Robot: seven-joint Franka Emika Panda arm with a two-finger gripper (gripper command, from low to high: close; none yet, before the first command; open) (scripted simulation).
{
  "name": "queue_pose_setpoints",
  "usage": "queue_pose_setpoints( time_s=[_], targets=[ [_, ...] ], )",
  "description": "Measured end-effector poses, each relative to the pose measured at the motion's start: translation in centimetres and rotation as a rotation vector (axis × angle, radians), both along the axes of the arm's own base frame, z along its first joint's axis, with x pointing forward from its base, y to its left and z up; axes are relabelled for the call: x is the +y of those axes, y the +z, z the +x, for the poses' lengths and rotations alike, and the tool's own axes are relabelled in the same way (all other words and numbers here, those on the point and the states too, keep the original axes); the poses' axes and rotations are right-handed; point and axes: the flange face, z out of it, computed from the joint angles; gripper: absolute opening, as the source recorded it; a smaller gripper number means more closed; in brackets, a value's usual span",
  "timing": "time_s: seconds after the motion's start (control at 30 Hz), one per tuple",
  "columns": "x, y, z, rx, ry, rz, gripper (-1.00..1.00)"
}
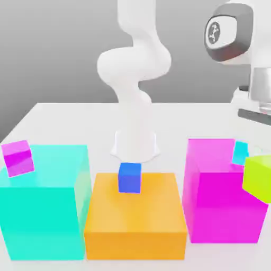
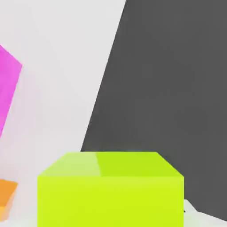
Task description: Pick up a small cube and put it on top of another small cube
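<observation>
A: On the exterior view's clock, your gripper [image 1: 259,157] is between three and four, fingers clenched on the lime cube [image 1: 259,178].

B: Your hand view agrees: the lime cube sits squarely before the camera, with the table [image 2: 57,75] and a dark area [image 2: 164,84] beyond it.

A: Look back at the exterior view. Your held cube overlaps the front of the magenta block [image 1: 225,206], which stands at four o'clock. Can you tell whether they touch?

B: You can't from here. Just past three you have the cyan cube [image 1: 240,152], by the magenta block's far corner; whether it rests on top is unclear.

A: And at six?

B: There you have the blue cube [image 1: 129,178], upright on the orange block [image 1: 135,211], near its far edge.

A: Toward nine you'll find the pink cube [image 1: 18,157], tilted, at the teal block's [image 1: 42,211] outer side. The block itself is at eight.

B: Your arm's base [image 1: 135,145] stands near the clock's centre, behind the orange block. You can't tell which cube is your stacking target.
</observation>
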Motion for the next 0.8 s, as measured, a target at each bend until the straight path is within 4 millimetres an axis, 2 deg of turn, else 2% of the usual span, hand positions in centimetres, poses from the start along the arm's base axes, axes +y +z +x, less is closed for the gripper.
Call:
queue_pose_setpoints(
  time_s=[0.1,0.2,0.33,0.47,0.53,0.67,0.7,0.8],
  targets=[
    [-8.9,3.1,0.2,0.009,-0.134,-0.019,-1.0],
    [-15.3,4.8,-1.3,0.035,-0.215,-0.022,-1.0],
    [-23.8,5.6,-4.6,0.087,-0.324,-0.003,-1.0],
    [-31.7,5.4,-9.2,0.149,-0.43,0.043,-1.0],
    [-34.9,4.7,-11.8,0.184,-0.469,0.077,-1.0],
    [-36.1,-0.6,-12.8,0.202,-0.48,0.096,-1.0],
    [-36.2,-1.8,-12.9,0.203,-0.481,0.096,1.0],
    [-36.2,-1.8,-12.9,0.203,-0.481,0.096,1.0]
  ],
)
